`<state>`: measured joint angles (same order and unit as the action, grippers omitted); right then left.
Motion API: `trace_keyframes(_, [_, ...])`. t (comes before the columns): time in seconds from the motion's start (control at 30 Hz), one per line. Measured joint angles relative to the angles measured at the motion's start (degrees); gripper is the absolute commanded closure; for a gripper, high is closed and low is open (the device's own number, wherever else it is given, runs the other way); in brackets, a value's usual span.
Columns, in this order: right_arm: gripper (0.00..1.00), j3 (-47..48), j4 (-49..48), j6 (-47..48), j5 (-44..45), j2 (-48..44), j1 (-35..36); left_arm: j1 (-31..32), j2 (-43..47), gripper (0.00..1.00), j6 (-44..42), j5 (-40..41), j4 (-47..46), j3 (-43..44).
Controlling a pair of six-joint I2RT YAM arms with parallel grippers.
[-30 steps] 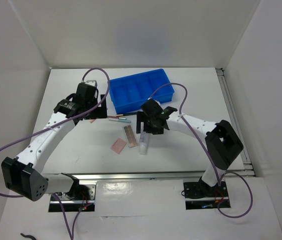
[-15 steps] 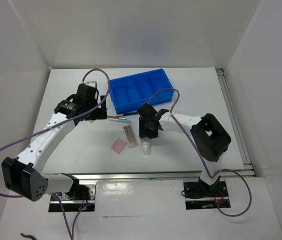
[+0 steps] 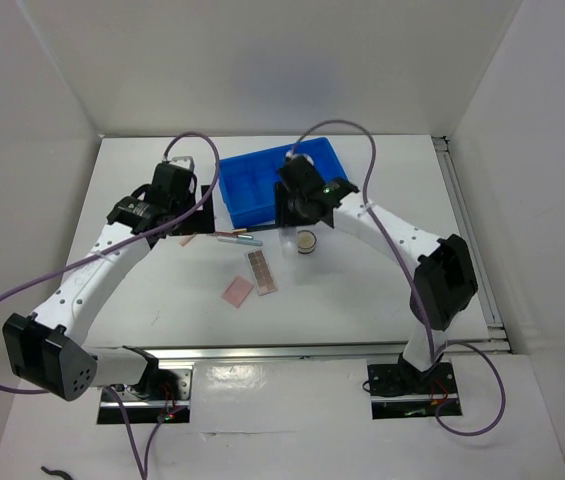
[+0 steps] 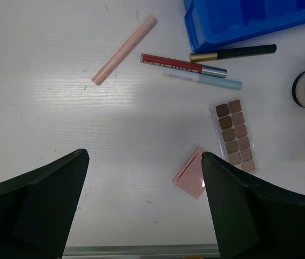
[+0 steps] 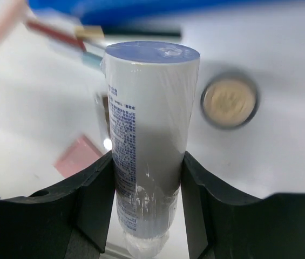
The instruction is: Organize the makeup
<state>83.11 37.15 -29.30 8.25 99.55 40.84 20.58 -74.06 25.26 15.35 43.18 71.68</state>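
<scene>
My right gripper is shut on the clear-white tube and holds it tilted above the table, near the front edge of the blue tray. In the top view the tube hangs beside the round beige compact. The brown palette and the pink square lie on the table. A pink pencil, a red one, a blue one and a dark one lie by the tray. My left gripper hovers open over bare table left of the pink square.
The blue compartment tray stands at the back centre, its compartments showing nothing inside. A metal rail runs along the table's near edge. White walls close in the left, back and right sides.
My right gripper shut on the tube, lifted it off the table and carried it back toward the tray. The compact now shows beside it. The left arm has stayed put.
</scene>
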Motion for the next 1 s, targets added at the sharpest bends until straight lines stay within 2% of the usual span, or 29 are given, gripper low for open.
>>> trace_keyframes(0.17, [0.71,20.17,0.87,7.91,4.02,5.81,-5.92,0.00,-0.55,0.00,0.00,-0.87,-0.59,0.83])
trace_keyframes(0.3, [0.71,37.44,0.17,14.25,7.72,17.14,-10.08,0.00,-0.90,0.00,0.00,-1.05,-0.68,0.85])
trace_keyframes(0.43, [0.70,49.92,0.11,19.04,8.81,29.44,-12.50,0.00,-2.19,0.00,0.00,-0.48,-0.66,1.36])
trace_keyframes(0.6, [0.70,51.15,-0.17,22.10,7.37,37.48,-13.97,0.00,-3.98,0.00,0.13,0.87,-0.70,1.84])
trace_keyframes(1.0, [0.65,49.70,-3.74,23.93,4.96,39.91,-14.75,0.00,-5.42,0.00,0.17,1.49,-0.79,1.84])
